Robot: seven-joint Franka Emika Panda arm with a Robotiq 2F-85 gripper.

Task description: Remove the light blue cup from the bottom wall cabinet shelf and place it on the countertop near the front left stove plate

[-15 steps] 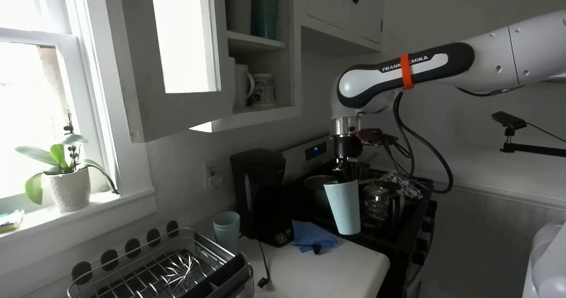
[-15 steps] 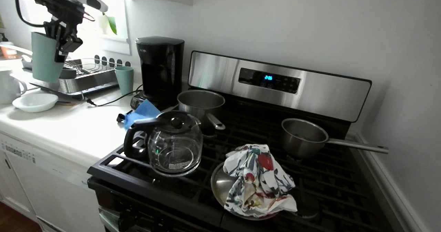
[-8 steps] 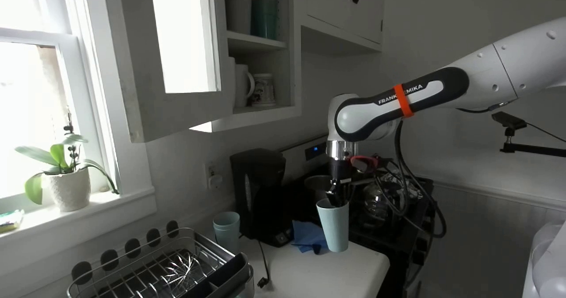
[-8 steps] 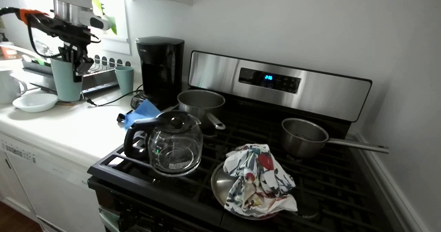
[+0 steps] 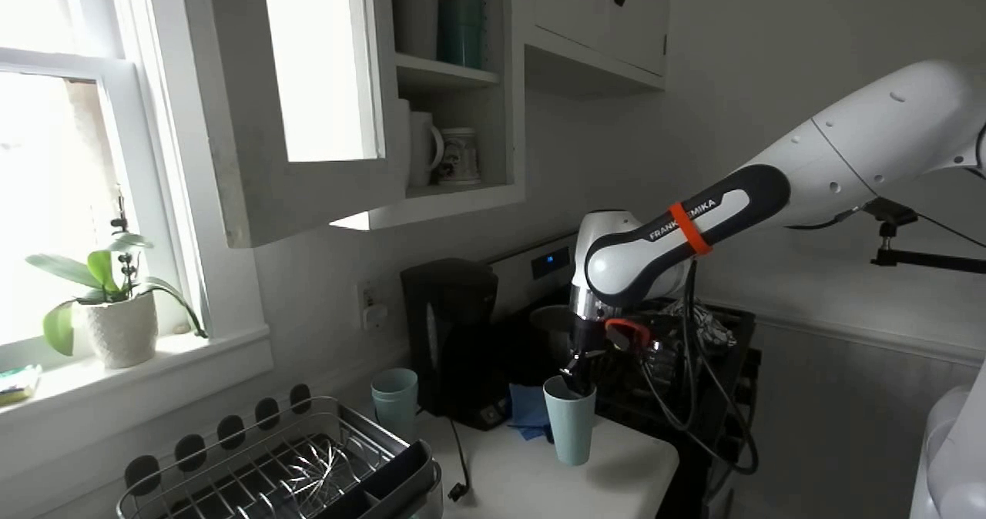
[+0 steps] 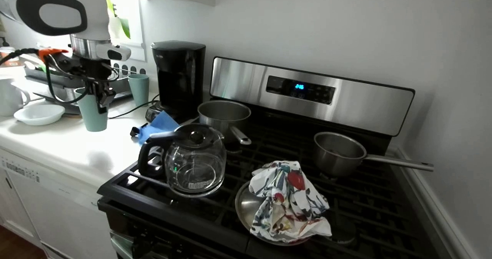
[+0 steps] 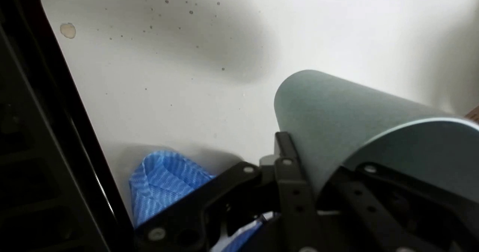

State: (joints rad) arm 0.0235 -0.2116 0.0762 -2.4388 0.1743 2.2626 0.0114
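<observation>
From where I stand, the light blue cup [image 5: 571, 430] hangs from the gripper [image 7: 312, 156], a tall, plain tumbler that widens gently from a narrow base to a broad, round rim. Its colour is a powdery blue with a touch of green; in the wrist view it turns greyer, the smooth outer wall evenly matt, the thin lip catching a bright line and the inside darker. It leans slightly, mouth up. The gripper is clamped on the cup's wall, one finger [image 7: 293, 196] along the outside, its partner down inside the mouth. Below lies the white countertop [image 5: 531, 480], where a shadow [image 6: 99, 160] falls apart from the cup's base, and the cup looks to be held just above the surface. In an exterior view a blue cloth [image 5: 528, 411] shows just left of it, with the black coffee maker [image 5: 451, 342] farther left and another pale blue cup [image 5: 395, 403] beyond that. Higher up, on the bottom wall cabinet shelf [image 5: 454, 190], a white handled mug [image 5: 421, 149] stands left of a printed mug [image 5: 460, 157]. In an exterior view the stove [image 6: 207, 222] is to the cup's right, and on the stove's near left part stands a glass carafe [image 6: 196, 170]; a floral cloth [image 6: 288, 201] lies bunched farther right.
</observation>
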